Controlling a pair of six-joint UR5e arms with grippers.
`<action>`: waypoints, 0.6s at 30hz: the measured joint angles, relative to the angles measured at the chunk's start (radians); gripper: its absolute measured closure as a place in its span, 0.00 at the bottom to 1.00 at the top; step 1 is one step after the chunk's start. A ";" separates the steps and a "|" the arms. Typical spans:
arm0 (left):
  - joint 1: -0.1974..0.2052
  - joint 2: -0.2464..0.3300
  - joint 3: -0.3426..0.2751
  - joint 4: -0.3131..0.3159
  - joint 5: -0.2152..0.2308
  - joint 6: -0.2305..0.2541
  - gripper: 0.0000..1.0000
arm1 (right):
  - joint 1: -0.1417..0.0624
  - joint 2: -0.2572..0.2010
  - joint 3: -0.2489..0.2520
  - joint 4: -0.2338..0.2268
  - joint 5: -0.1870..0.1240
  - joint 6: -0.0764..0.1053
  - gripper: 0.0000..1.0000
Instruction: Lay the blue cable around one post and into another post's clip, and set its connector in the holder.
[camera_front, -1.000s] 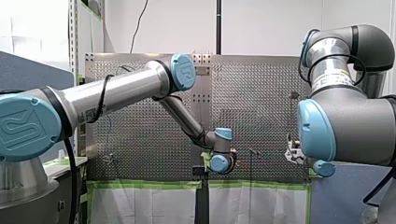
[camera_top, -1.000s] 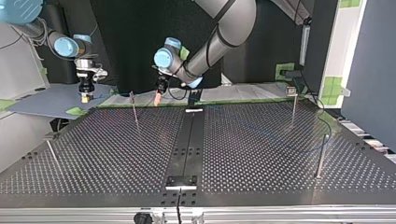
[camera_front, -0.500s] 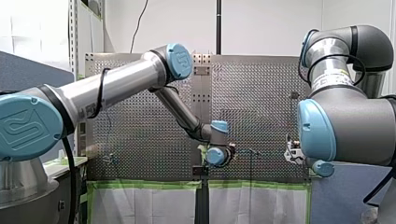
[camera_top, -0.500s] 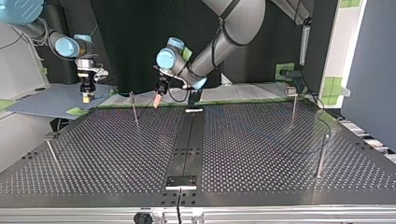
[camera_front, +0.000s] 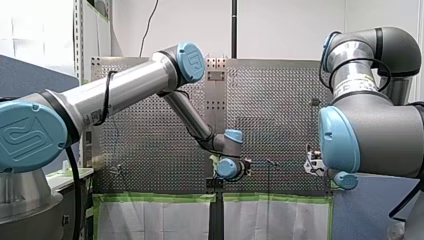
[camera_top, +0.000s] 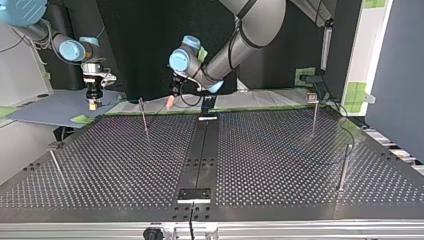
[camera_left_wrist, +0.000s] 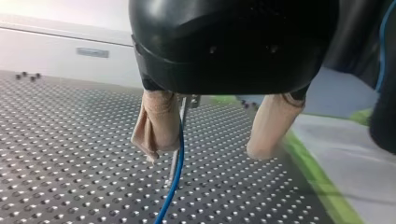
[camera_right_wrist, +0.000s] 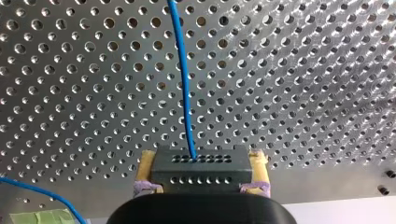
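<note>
In the right wrist view my right gripper (camera_right_wrist: 201, 157) is shut with its yellow pads on a black connector block (camera_right_wrist: 201, 171). The blue cable (camera_right_wrist: 183, 79) runs from the block out over the perforated plate. In the left wrist view my left gripper (camera_left_wrist: 205, 150) stands open with beige pads. The blue cable (camera_left_wrist: 176, 163) hangs beside one finger (camera_left_wrist: 156, 123), in front of a thin metal post (camera_left_wrist: 181, 116), and nothing is gripped. In the top view my left gripper (camera_top: 170, 103) hovers at the plate's far edge near a post (camera_top: 144, 116). My right gripper (camera_top: 92, 104) hangs off the plate at that view's left.
More posts stand on the plate (camera_top: 280, 150): one with a clip on top (camera_top: 314, 112), one at the right (camera_top: 344, 167), one at the left (camera_top: 56, 167). A black bracket (camera_top: 195, 195) sits on the middle strip near the front edge. Green tape (camera_top: 235, 107) lines the far edge.
My left arm has drawn its wrist up and a little towards the top view's right, leftwards in the front view. My right arm has not moved.
</note>
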 joint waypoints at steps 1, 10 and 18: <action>0.000 0.002 -0.003 -0.005 0.001 0.003 0.00 | 0.000 0.000 0.000 0.000 0.000 0.000 1.00; 0.004 0.045 -0.072 0.018 0.028 0.015 0.00 | 0.000 0.002 0.000 0.000 -0.005 0.000 1.00; 0.003 0.054 -0.111 0.034 0.056 0.022 0.00 | 0.001 0.005 0.000 0.000 -0.008 0.000 1.00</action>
